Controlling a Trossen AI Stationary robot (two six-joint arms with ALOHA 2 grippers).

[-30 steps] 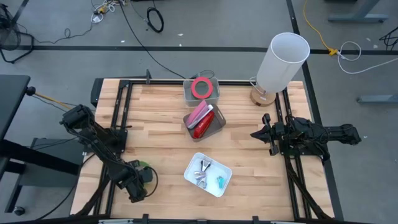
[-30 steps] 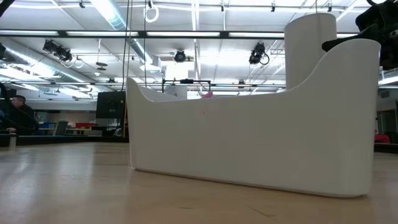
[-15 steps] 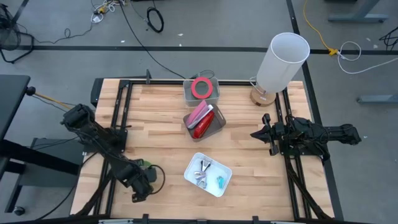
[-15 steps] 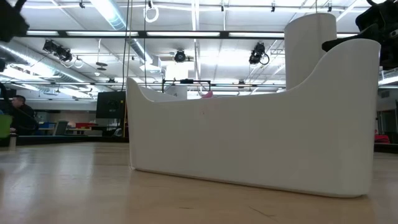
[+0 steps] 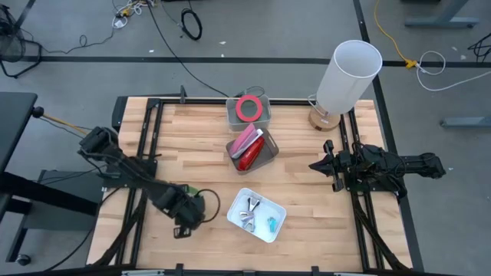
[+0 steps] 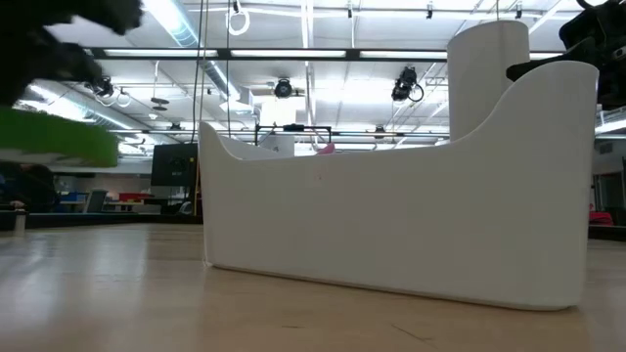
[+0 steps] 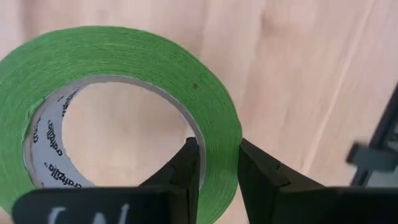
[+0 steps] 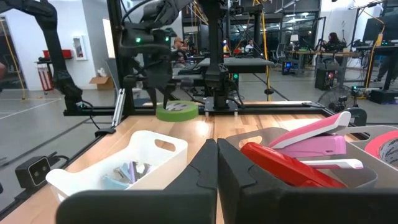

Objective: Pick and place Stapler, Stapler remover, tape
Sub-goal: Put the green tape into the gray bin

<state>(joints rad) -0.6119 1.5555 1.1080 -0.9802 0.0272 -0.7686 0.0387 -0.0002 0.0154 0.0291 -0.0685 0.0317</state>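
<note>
Jaws: the left gripper (image 7: 214, 165) is clamped across the wall of a green tape roll (image 7: 118, 106), one finger inside the open centre and one on the outer face. The right gripper (image 8: 216, 163) is fully closed on nothing and parked at the right of the high view.

Location of the held roll: in the high view the left gripper (image 5: 186, 218) is at lower left of centre, carrying the roll clear of the wooden table (image 5: 192, 146). In the low view the roll shows as a flat green band at the left edge, raised off the surface and lying roughly level.

Governing relation: the red tape roll (image 5: 248, 107) lies in the grey bin (image 5: 232, 115) at upper centre of the high view. Judged from this, the green roll belongs in that bin, which lies up and to the right of the jaws, beyond the grey tray (image 5: 270, 156) holding the red stapler (image 5: 247, 160) and the pink stapler (image 5: 245, 139). The white bin (image 5: 278, 212) lies just to the right of the gripper. The left arm is the nearer one and already has the load. The ring is held flat, with no long axis to align.

Markings: the cardboard core carries repeated printed lettering; it appears to read "craftzilla", though this is not certain.
</note>
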